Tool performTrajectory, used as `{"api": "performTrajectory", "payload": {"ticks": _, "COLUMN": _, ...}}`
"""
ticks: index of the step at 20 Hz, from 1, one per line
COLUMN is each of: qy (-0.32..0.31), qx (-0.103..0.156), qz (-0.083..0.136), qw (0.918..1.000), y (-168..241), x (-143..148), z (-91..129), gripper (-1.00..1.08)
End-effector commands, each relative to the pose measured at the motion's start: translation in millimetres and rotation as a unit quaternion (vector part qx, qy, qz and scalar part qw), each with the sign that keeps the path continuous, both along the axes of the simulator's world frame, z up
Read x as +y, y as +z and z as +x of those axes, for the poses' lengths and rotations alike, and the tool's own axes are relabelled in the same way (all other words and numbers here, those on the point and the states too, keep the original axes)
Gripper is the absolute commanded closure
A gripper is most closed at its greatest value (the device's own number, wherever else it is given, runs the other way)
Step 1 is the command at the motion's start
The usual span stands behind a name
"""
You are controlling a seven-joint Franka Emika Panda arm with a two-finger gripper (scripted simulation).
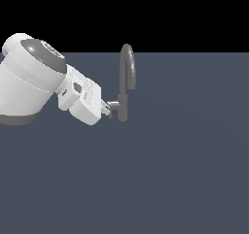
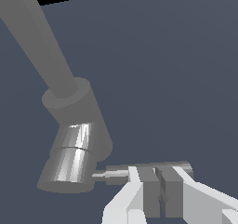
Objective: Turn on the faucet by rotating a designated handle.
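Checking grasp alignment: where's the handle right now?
In the exterior view the handle juts from the faucet body toward that view's left, meeting the claw; the wrist view shows it at the fingertips.

Pincer [image 1: 108, 109] at handle [image 1: 113, 104] beside faucet [image 1: 124, 90].

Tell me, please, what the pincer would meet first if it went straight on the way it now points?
Probably the faucet's handle: the pincer already sits at it, and it lies crosswise just ahead of the fingertips. Depth is hard to judge.
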State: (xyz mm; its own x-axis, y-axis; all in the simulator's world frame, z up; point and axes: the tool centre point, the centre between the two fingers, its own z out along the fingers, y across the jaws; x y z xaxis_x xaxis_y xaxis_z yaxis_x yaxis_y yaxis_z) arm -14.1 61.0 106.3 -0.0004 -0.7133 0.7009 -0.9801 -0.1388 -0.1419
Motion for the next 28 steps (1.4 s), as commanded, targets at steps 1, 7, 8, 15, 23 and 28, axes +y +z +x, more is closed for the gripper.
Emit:
{"api": "performTrajectory", "payload": {"ticks": 1, "qy": -0.004, "qx": 0.005, "qz": -0.003, "qw": 1.0, "y": -16.1, "x": -4.9, "z": -1.6, "gripper": 1.08}}
{"api": "performTrajectory", "payload": {"ticks": 7, "qy": -0.01, "qx": 0.011, "qz": -0.004, "qw": 0.9999, "y": -49.0, "x": -10.0, "z": -0.1, "gripper": 1.08}}
{"api": "performTrajectory", "payload": {"ticks": 8, "qy": -0.011, "qx": 0.012, "qz": -0.004, "qw": 0.9999, "y": -54.4, "x": -10.8, "z": 0.1, "gripper": 1.08}}
{"api": "performTrajectory", "payload": {"ticks": 15, "qy": -0.002, "qx": -0.004, "qz": -0.001, "qw": 1.0, "y": -41.6, "x": 1.9, "z": 20.5, "gripper": 1.08}}
{"api": "performTrajectory", "payload": {"ticks": 23, "qy": -0.008, "qx": 0.006, "qz": -0.003, "qw": 0.9999, "y": -67.8, "x": -1.6, "z": 34.5, "gripper": 1.08}}
{"api": "performTrajectory", "payload": {"ticks": 28, "qy": -0.011, "qx": 0.011, "qz": -0.004, "qw": 0.9999, "y": -80.5, "x": -3.4, "z": 41.1, "gripper": 1.08}}
